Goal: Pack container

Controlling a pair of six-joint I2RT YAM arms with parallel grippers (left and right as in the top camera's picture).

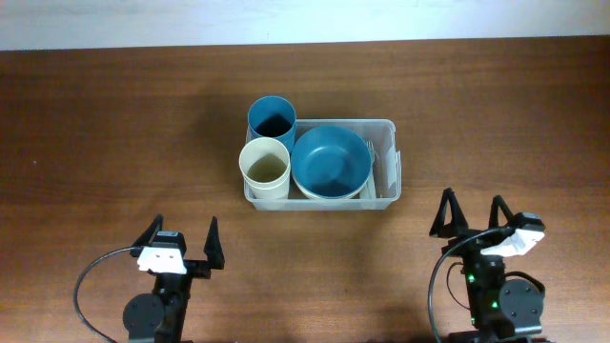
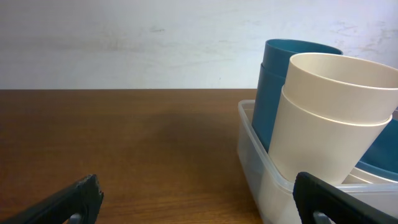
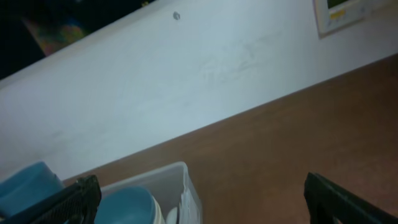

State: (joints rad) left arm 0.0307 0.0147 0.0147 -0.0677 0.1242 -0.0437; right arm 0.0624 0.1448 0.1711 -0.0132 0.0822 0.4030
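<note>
In container (image 1: 394,125), cream bowl (image 1: 334,198) mostly hidden

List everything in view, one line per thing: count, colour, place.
container: one, clear plastic, middle of the table.
blue cups: two, blue, nested, upright in the container's far left corner.
cream cups: two, cream, nested, upright in the near left corner, next to the blue cups.
blue bowl: one, blue, in the container right of the cups; a pale rim below it may be a second bowl.
white utensil: count unclear, white, right end of the container; looks like a fork.
table: one, brown wood.
wall: white, behind the table.
left gripper: one, black, open, empty, front left.
right gripper: one, black, open, empty, front right.
</note>
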